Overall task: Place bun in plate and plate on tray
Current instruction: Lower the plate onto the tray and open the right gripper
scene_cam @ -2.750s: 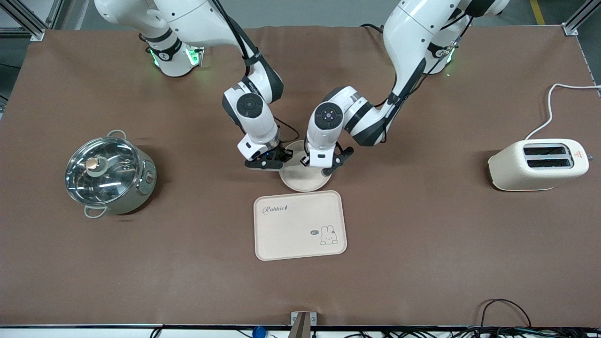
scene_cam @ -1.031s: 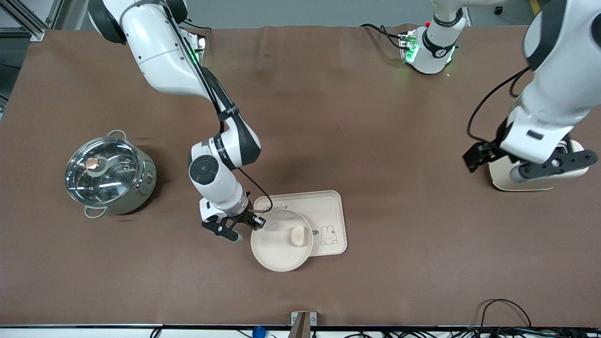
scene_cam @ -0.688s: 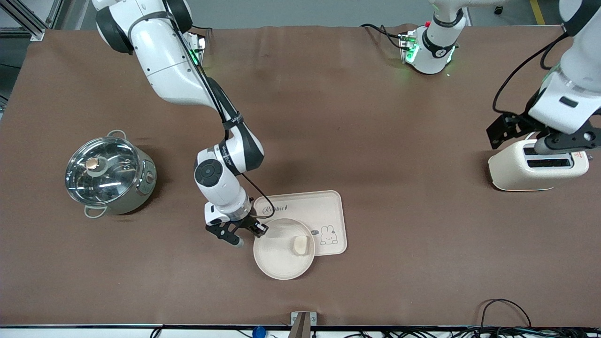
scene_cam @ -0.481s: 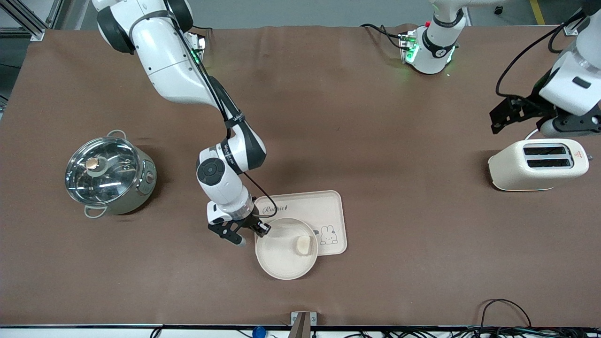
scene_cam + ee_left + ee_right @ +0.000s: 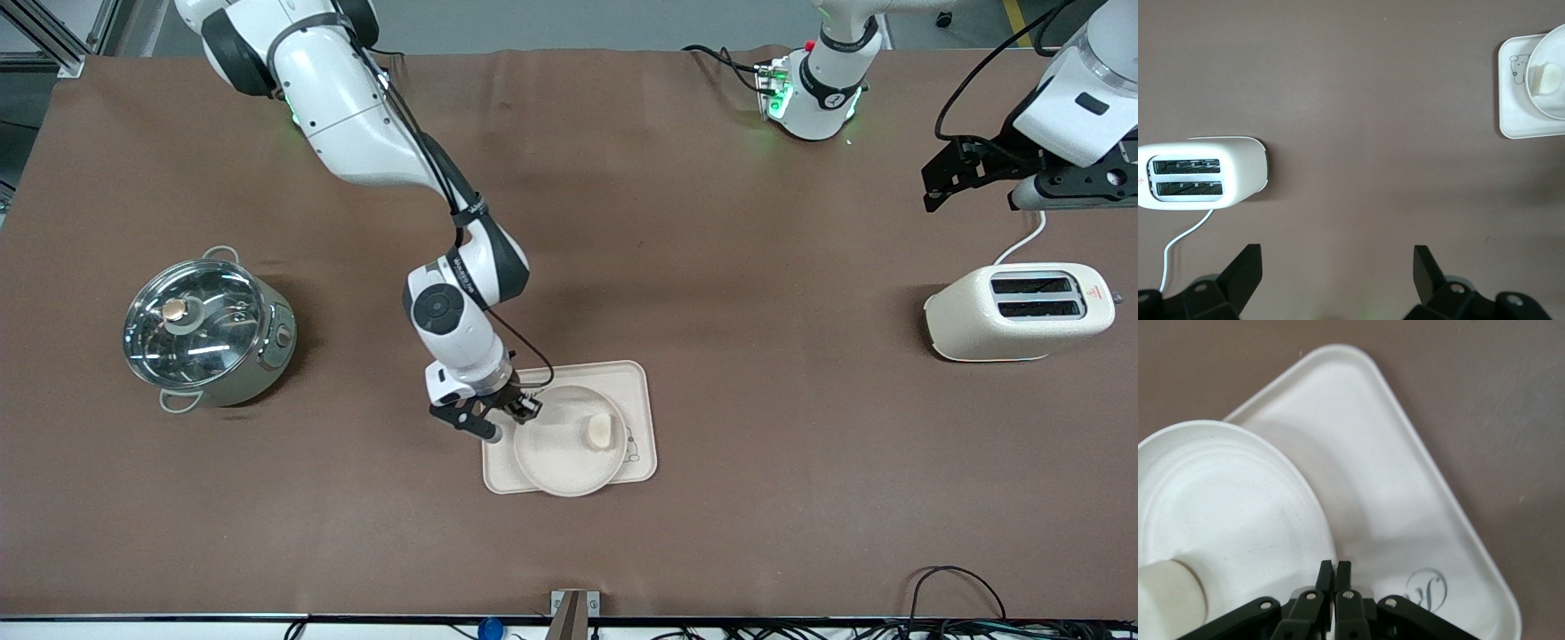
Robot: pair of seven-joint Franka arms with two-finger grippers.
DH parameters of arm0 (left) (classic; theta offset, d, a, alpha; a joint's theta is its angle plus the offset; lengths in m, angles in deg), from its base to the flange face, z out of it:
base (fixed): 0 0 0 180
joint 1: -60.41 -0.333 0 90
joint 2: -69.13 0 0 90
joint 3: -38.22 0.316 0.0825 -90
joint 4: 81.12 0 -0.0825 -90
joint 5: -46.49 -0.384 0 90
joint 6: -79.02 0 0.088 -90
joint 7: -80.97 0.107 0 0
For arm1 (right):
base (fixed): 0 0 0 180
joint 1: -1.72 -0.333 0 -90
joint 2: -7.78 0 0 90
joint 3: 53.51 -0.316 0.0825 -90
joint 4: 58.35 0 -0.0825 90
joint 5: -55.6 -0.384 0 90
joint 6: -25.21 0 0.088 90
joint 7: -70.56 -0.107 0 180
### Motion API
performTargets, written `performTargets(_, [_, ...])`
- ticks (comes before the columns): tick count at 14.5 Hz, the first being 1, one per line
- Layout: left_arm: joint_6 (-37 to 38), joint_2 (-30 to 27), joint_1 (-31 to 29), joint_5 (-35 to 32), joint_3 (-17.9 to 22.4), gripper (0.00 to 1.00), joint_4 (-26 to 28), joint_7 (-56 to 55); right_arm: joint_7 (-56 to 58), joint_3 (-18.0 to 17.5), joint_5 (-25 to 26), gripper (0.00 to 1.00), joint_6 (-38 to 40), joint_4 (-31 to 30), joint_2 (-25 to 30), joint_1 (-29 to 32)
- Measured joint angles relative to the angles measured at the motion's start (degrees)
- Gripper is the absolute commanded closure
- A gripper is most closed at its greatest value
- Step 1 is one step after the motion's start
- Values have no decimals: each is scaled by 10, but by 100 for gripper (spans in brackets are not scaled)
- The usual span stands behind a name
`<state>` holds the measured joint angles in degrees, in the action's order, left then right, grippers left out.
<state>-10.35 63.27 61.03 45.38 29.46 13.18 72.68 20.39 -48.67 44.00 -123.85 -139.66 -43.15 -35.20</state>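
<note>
The round cream plate (image 5: 562, 458) sits over the rectangular "Rabbit" tray (image 5: 642, 384), covering most of it, with its rim just past the tray's edge nearest the front camera. The small cream bun (image 5: 598, 431) lies in the plate. My right gripper (image 5: 514, 420) is shut on the plate's rim at the right arm's end. The right wrist view shows its closed fingertips (image 5: 1335, 572) on the rim, the plate (image 5: 1225, 507), the bun (image 5: 1165, 597) and the tray (image 5: 1398, 487) shadowed beneath. My left gripper (image 5: 1022, 182) is open and empty, high above the table by the toaster.
A cream toaster (image 5: 1021, 311) with a white cord stands at the left arm's end and shows in the left wrist view (image 5: 1201, 175). A steel pot with a glass lid (image 5: 206, 327) stands at the right arm's end. Brown cloth covers the table.
My right gripper has carried the plate with the bun from behind the tray, so it now lies over the tray. The left gripper has risen from near the plate and moved over by the toaster.
</note>
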Motion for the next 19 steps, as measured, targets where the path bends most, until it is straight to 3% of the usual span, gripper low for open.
performTargets(8, [0, 1, 0, 0, 0, 0, 4, 0, 23, 2, 1, 99, -48, -79, 39, -11])
performTargets(9, [0, 1, 0, 0, -1, 0, 4, 0, 26, 2, 1, 94, -48, -86, 43, -11])
performTargets(13, [0, 1, 0, 0, 0, 0, 4, 0, 25, 4, 1, 41, -46, -96, 45, -11])
performTargets(14, [0, 1, 0, 0, 0, 0, 4, 0, 25, 5, 1, 24, -45, -98, 45, -11])
performTargets(15, [0, 1, 0, 0, 0, 0, 4, 0, 24, 6, 0, 15, -45, -100, 45, -10])
performTargets(17, [0, 1, 0, 0, 0, 0, 4, 0, 15, 7, 0, 0, -45, -100, 45, -8])
performTargets(19, [0, 1, 0, 0, 0, 0, 4, 0, -1, 8, 0, 0, -47, -99, 45, -5])
